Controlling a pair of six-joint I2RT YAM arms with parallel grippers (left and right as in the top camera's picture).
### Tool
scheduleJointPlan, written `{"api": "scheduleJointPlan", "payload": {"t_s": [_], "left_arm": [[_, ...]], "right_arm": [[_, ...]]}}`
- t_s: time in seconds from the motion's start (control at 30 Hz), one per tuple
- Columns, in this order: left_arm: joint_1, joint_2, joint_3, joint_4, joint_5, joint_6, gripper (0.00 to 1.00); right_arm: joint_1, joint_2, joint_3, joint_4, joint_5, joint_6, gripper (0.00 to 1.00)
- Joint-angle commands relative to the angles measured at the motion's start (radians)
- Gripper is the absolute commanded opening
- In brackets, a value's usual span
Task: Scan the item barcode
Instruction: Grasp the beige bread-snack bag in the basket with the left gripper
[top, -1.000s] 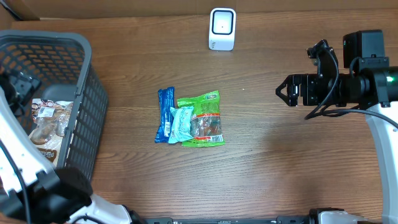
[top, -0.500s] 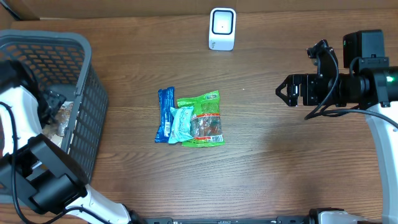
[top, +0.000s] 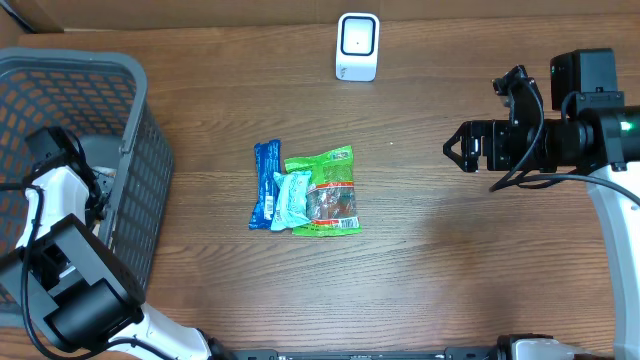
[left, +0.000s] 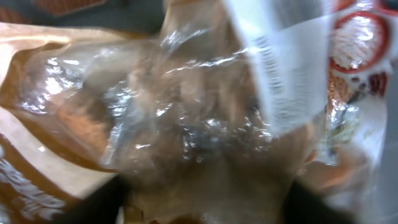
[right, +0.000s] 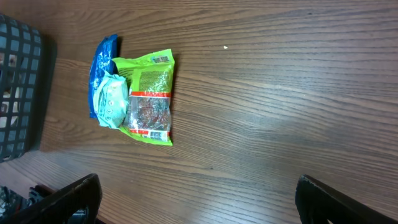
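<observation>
Three snack packets were bunched up near the middle of the wooden table (top: 450, 260). There was a blue packet (top: 265, 185) on the left and a lime green packet (top: 330, 190) on the right. A pale teal packet (top: 292, 198) lay across where those two met. All three were flat and touching. A dark grey mesh basket (top: 150, 180) sat at the table's left edge, well apart from the pile.

1. Overhead: fixed above, faced straight down; whole table (top: 450, 250) and basket (top: 150, 170) taken in.
2. Left wrist: set close against a clear wrapper (left: 186, 124), by which the blurred frame is filled.
3. Right wrist: held high, faced down; packets (right: 149, 99) and basket edge shared with overhead.
</observation>
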Motion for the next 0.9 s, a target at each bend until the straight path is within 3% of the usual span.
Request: {"api": "scheduleJointPlan", "payload": {"t_s": [0.0, 0.23, 0.43, 0.57, 0.87], "left_arm": [[0.000, 0.037, -0.058, -0.023, 0.013, 0.000, 0.04], [0.000, 0.036, -0.052, -0.034, 0.292, 0.142, 0.04], [0.000, -0.004, 0.052, -0.163, 0.530, 0.212, 0.04], [0.000, -0.084, 0.138, -0.270, 0.540, 0.214, 0.04], [0.000, -0.160, 0.145, -0.346, 0.466, 0.204, 0.04]], "right_arm": [[0.002, 0.004, 0.002, 0.003, -0.002, 0.000, 1.00], [0.002, 0.004, 0.002, 0.003, -0.002, 0.000, 1.00], [0.002, 0.004, 0.002, 0.003, -0.002, 0.000, 1.00], [0.002, 0.004, 0.002, 0.002, -0.002, 0.000, 1.00], [0.002, 0.004, 0.002, 0.005, -0.002, 0.000, 1.00]]}}
